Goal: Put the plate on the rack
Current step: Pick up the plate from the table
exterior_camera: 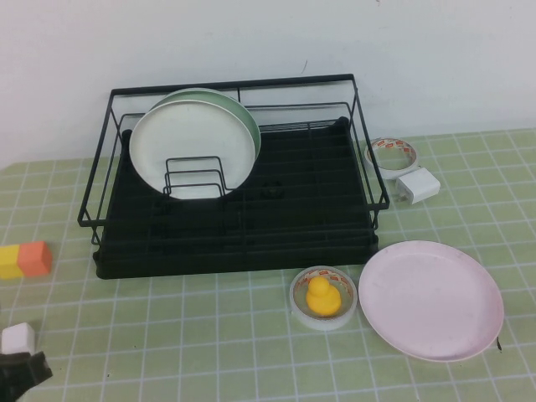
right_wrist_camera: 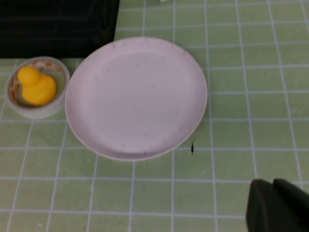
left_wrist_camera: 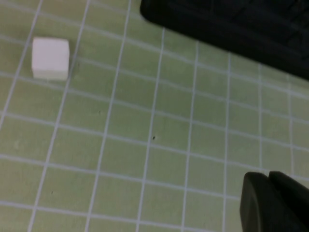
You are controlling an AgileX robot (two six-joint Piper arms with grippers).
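The pale pink plate (exterior_camera: 431, 299) lies flat on the green checked mat at the front right, right of the rack's front corner; it also shows in the right wrist view (right_wrist_camera: 136, 96). The black wire rack (exterior_camera: 234, 218) stands at the back centre, with a cream-white plate (exterior_camera: 188, 142) and a pale green plate (exterior_camera: 239, 113) upright in its left dividers. My left gripper (exterior_camera: 21, 368) is at the front left corner, shut and empty (left_wrist_camera: 269, 176). My right gripper (right_wrist_camera: 273, 182) is shut and empty, hovering near the pink plate's front right; it is out of the high view.
A yellow duck (exterior_camera: 322, 296) sits inside a tape roll just left of the pink plate. Another tape roll (exterior_camera: 392, 153) and a white adapter (exterior_camera: 418, 185) lie right of the rack. An orange-and-yellow block (exterior_camera: 25, 260) and a white cube (exterior_camera: 18, 337) lie at the left.
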